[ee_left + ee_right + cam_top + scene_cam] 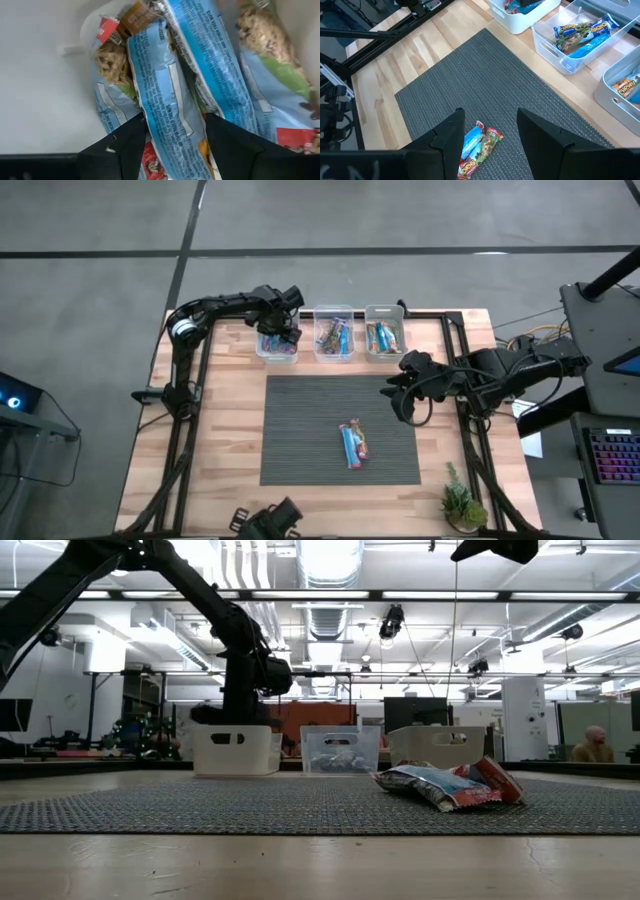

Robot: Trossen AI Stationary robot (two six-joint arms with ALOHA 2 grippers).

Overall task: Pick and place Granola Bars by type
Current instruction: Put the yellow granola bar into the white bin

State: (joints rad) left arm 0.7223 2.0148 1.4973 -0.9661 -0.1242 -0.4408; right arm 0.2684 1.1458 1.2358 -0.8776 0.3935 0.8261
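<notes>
Granola bars (pixel 170 105) in crinkly blue foil lie heaped in the white bin (pixel 40 90) between the left gripper's (pixel 175 142) spread, empty jaws, while the right gripper (pixel 487 132) hangs open above two more (pixel 477 145) on the ribbed mat (pixel 485 75).

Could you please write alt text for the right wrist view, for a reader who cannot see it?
The right gripper hangs open above a dark ribbed mat, with two granola bars lying side by side between its fingers. Past the mat, on the wooden table, stand a clear bin and two white bins holding more bars.
</notes>
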